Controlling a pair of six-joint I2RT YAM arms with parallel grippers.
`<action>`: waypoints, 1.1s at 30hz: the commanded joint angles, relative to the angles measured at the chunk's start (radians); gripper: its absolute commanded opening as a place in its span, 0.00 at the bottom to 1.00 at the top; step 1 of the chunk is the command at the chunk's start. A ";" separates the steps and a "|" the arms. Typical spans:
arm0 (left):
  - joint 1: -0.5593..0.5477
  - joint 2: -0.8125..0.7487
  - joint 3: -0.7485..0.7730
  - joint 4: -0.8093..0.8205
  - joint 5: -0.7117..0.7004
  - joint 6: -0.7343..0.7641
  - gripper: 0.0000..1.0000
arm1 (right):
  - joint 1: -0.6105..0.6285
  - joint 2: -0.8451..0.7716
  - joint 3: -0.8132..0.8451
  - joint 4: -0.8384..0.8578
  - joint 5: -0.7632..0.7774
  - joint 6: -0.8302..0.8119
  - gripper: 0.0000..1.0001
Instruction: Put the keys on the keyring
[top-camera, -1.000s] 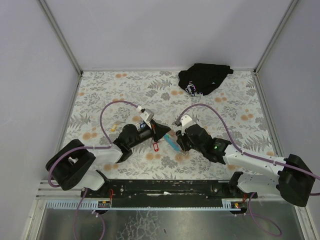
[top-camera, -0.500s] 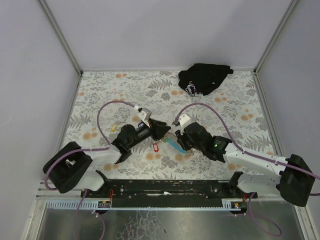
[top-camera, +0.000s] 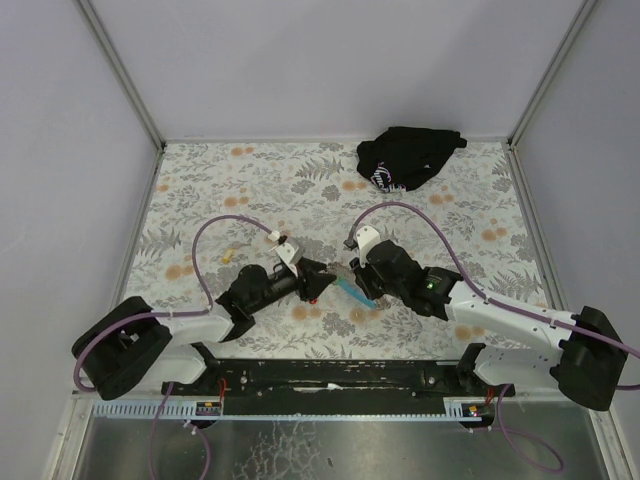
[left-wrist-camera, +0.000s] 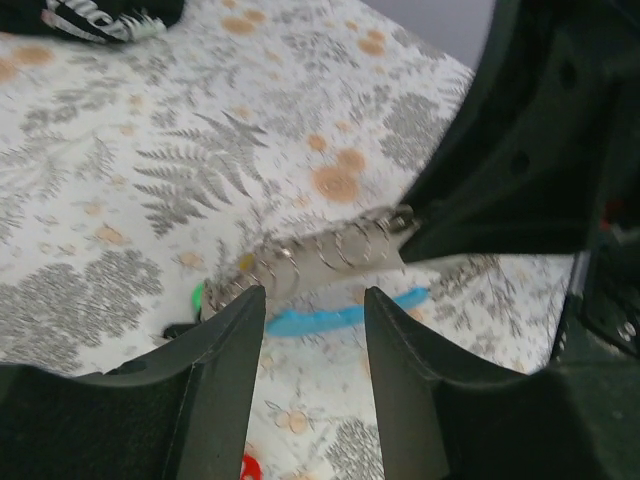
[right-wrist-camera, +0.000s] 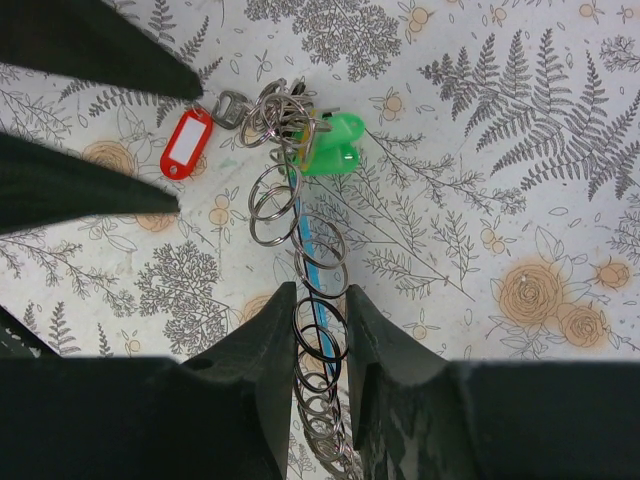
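Your right fingers (right-wrist-camera: 250, 400) pinch the keyring (right-wrist-camera: 303, 250), its far end in the air above the table (right-wrist-camera: 500, 150); your left fingers (left-wrist-camera: 215, 390) stand spread nearby. Close them off-centre and that end may swing away.

Keyring (top-camera: 349, 290) central; black bundle (top-camera: 408, 157) far-right.

The tabletop (top-camera: 250, 170) was white, printed with grey ferns and orange blossoms. The keyring (right-wrist-camera: 272, 218) was silver wire, its strap (left-wrist-camera: 340, 318) light blue. The red tag (right-wrist-camera: 186, 143) carried a white insert; the green tag (right-wrist-camera: 335, 143) was solid; the yellow tag (top-camera: 228, 254) looked plain. The left end effector (left-wrist-camera: 312, 300) and right end effector (right-wrist-camera: 318, 295) were black. The cloth bundle (top-camera: 408, 155) was black with white lettering, the cables (top-camera: 215, 225) purple.
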 joint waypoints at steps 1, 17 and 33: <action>-0.074 -0.032 -0.037 0.070 0.017 0.145 0.44 | -0.003 -0.004 0.054 0.026 0.019 0.016 0.00; -0.272 0.206 0.020 0.343 -0.294 0.429 0.49 | -0.003 -0.025 0.029 0.053 -0.003 0.013 0.00; -0.277 0.246 0.011 0.420 -0.374 0.446 0.39 | -0.003 -0.055 0.003 0.072 -0.015 0.015 0.00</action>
